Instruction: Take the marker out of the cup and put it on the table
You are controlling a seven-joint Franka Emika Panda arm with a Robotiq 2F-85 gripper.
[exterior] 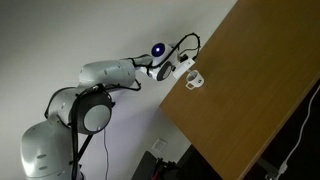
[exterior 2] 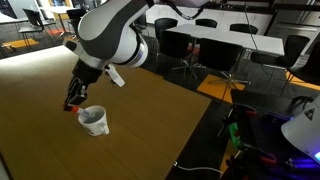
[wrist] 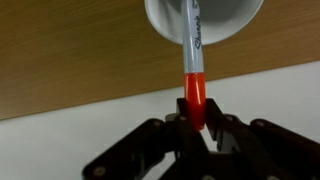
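In the wrist view the gripper (wrist: 195,125) comes in from the bottom of the frame. Its two black fingers (wrist: 170,130) are squeezed tight on the orange-red end of the marker (wrist: 193,60). The marker points straight up the frame, and its pale body with dark writing goes into the mouth of the cup (wrist: 215,20). So the marker is not on the table yet; its far end is inside the cup. The cup is white and sits at the top of the frame, a bit right of the middle. Behind it is the brown wood of the table (wrist: 80,50).

In an exterior view the big white arm (exterior 2: 115,35) bends down from the top middle of the frame. The gripper (exterior 2: 75,100) is at the middle left, just beside the cup (exterior 2: 94,121) and a little higher. There is a small red spot at the gripper, the marker's end. The cup stands upright on the table (exterior 2: 150,110). Dark chairs (exterior 2: 180,45) stand at the top of the frame.

In an exterior view the arm (exterior: 105,73) reaches from the lower left toward the middle. The gripper (exterior: 178,68) is right next to the cup (exterior: 193,80), near the edge of the table (exterior: 250,90).
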